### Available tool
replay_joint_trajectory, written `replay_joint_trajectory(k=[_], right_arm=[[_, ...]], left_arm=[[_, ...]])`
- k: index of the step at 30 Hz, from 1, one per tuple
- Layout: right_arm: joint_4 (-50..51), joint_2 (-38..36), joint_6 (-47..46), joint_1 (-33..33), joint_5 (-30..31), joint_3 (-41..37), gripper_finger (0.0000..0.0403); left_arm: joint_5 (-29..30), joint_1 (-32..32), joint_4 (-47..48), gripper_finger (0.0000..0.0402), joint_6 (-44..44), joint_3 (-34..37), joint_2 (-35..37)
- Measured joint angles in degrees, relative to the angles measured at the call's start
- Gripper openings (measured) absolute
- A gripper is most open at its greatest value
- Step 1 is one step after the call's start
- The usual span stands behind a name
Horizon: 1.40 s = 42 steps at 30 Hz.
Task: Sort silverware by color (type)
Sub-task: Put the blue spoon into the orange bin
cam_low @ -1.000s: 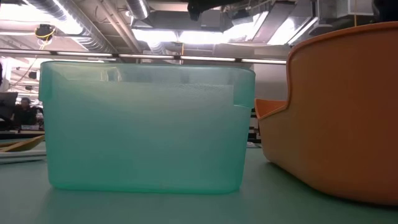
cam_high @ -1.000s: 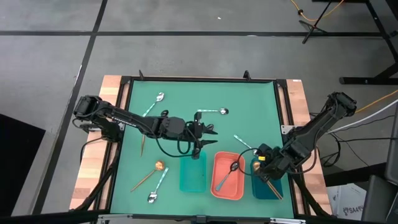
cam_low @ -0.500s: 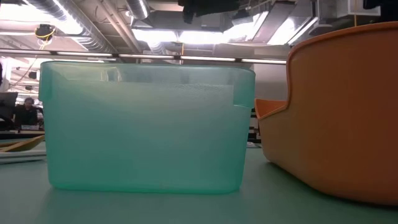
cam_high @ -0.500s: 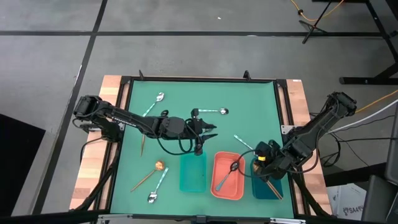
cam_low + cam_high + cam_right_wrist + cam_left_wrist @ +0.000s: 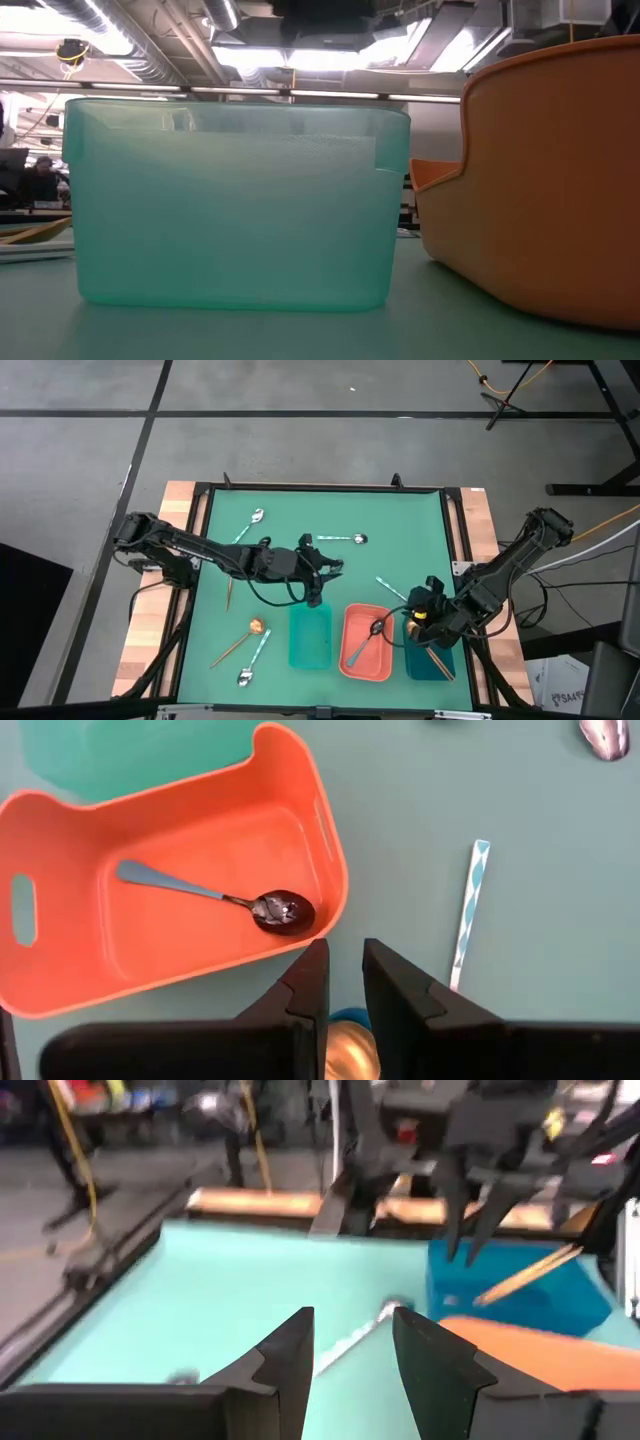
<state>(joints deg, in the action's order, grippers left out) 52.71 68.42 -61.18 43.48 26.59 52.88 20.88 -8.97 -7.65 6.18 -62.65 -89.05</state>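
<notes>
Sorting is partly done: one dark spoon (image 5: 364, 641) lies in the coral tray (image 5: 347, 664), a gold spoon (image 5: 438, 661) rests in the dark blue tray (image 5: 412, 663), and the teal tray (image 5: 309, 641) appears empty. The right gripper (image 5: 428, 600), fingers nearly together and holding nothing visible, hovers above the blue tray; the left gripper (image 5: 322, 582), fingers apart and empty, hangs mid-worktop (image 5: 300, 510). About six spoons remain loose, including one silver spoon (image 5: 342, 539) beside it.

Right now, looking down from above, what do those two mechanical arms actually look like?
Both are dark, slim, jointed arms with black cables looping alongside. The left gripper and the right gripper each end in two dark fingers. The right one shows a small yellow-orange marking.
</notes>
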Motion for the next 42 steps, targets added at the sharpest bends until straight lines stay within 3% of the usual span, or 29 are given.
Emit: replay_joint_trajectory(k=[13, 26, 33, 42], right_arm=[[-0.2, 0.0, 3.2, 0.0, 1.3, 0.0, 0.0056], [-0.3, 0.0, 3.2, 0.0, 1.3, 0.0, 0.0056], [-0.2, 0.0, 3.2, 0.0, 1.3, 0.0, 0.0056], [-0.3, 0.0, 3.2, 0.0, 2.0, 0.0, 0.0056]], left_arm=[[7.2, 1.3, 31.5, 0.0134, 17.5, 0.1, 7.3], [7.3, 12.5, 62.6, 0.0133, 31.9, 0.0, 7.8], [7.6, 16.8, 63.2, 0.0122, 34.2, 5.4, 7.7], [4.1, 20.0, 50.9, 0.0110, 34.2, 16.6, 7.6]])
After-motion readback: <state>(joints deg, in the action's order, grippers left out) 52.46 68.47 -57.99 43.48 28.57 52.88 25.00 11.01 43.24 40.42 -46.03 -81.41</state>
